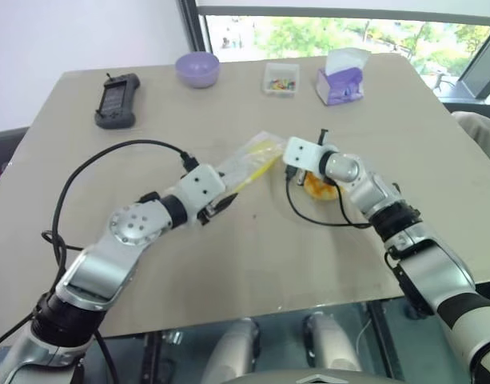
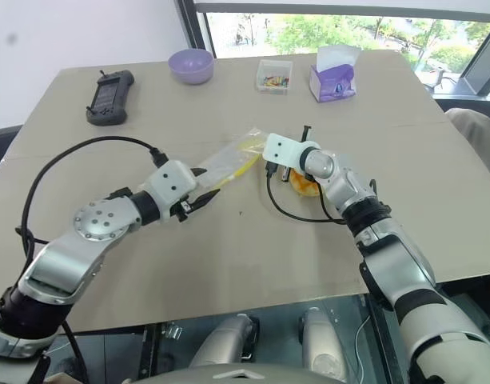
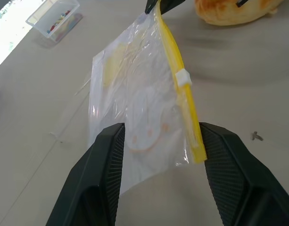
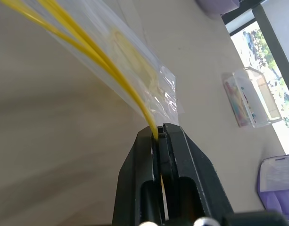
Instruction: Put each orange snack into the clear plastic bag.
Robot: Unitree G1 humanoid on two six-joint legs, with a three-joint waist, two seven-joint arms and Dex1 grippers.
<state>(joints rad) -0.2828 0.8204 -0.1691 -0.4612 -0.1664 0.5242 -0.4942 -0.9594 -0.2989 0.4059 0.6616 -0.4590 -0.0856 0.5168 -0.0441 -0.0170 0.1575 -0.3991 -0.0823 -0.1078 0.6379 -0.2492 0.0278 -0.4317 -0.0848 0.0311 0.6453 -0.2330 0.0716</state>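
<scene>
The orange snack (image 1: 319, 189) sits on the table (image 1: 229, 272) just under my right arm's wrist, not yet bagged; I judge it was left there so it stays close to the bag's mouth once that is open. Beside it, toward my left, the clear plastic bag (image 3: 139, 113) hangs above the tabletop, stretched between the two arms with its yellow zip edge (image 3: 182, 94) running along one side.

My right gripper (image 4: 160, 134) is clamped tight on the end of that yellow strip, fingers fully together with the plastic pinched between them. That gives me a fixed anchor, so the bag can't slide when I work the other end.

My left gripper (image 3: 158, 150) is partly open, its two black fingers standing to either side of the bag's near end, the yellow edge close to one pad. It has hold of nothing that I can see; the plastic lies in the gap without being pinched. I read this as lining up for a second grip, so that one wall can be pulled from the other to open the mouth.

Further out, along the table's far side, stand the small clear box (image 1: 280, 78), the purple bowl (image 1: 197, 68), the purple tissue pack (image 1: 340, 80) and a black handheld device (image 1: 117, 100), all well apart from the work.
</scene>
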